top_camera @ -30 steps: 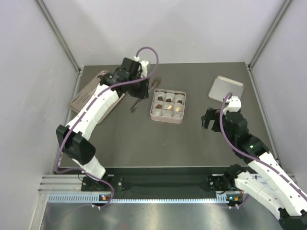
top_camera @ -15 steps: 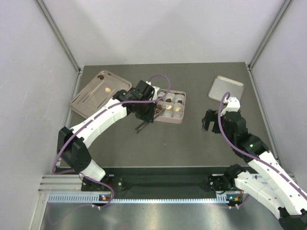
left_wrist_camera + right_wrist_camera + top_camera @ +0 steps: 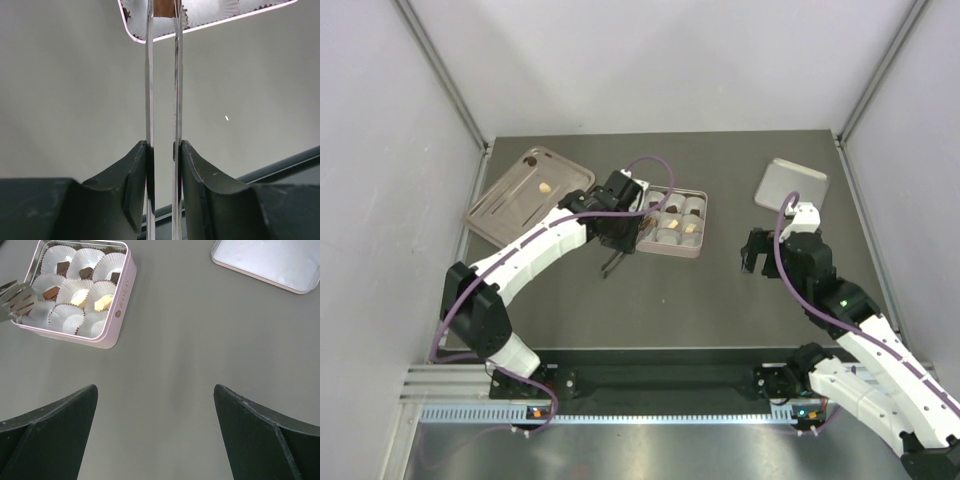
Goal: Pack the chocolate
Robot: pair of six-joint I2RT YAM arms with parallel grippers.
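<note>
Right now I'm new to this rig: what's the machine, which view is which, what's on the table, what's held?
Two robot arms are bolted at the table's near edge. The wide picture looks down from above and behind them. The other two pictures come from a camera on each wrist.

On the dark table sits a square pink tin lined with paper cups, several of them holding chocolates. Its lid lies to the right. A brown tray to the left carries one pale piece.

The left gripper is shut on metal tongs, whose tips pinch a brown chocolate piece over a cup in the tin. The right gripper is open and holds nothing.
</note>
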